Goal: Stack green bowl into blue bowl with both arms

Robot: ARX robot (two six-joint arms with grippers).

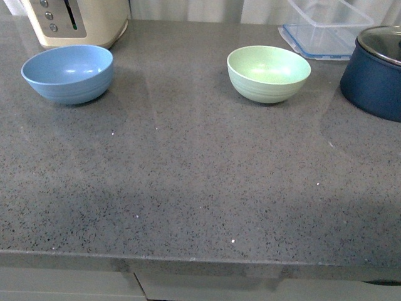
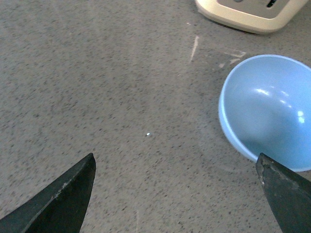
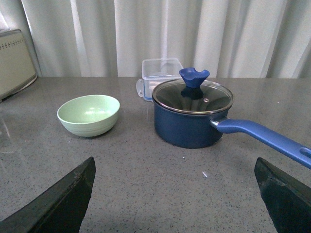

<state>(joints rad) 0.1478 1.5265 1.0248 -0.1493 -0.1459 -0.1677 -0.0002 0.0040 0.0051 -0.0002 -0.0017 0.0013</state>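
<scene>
Grey speckled worktop (image 1: 200, 188) carries everything. Cream toaster (image 1: 81, 22) stands at far left corner, just behind blue bowl (image 1: 67, 74). Navy saucepan (image 1: 373, 81) with glass lid sits at right edge, clear plastic container (image 1: 326, 28) behind it. Blue bowl upright at far left. Green bowl (image 1: 268, 74) upright right of centre, well apart from blue bowl, near saucepan. Left gripper (image 2: 175, 160), jaws wide apart, hovers over bare worktop just beside blue bowl. Right gripper (image 3: 175, 162), jaws wide apart, sits low over worktop, facing green bowl and saucepan.
</scene>
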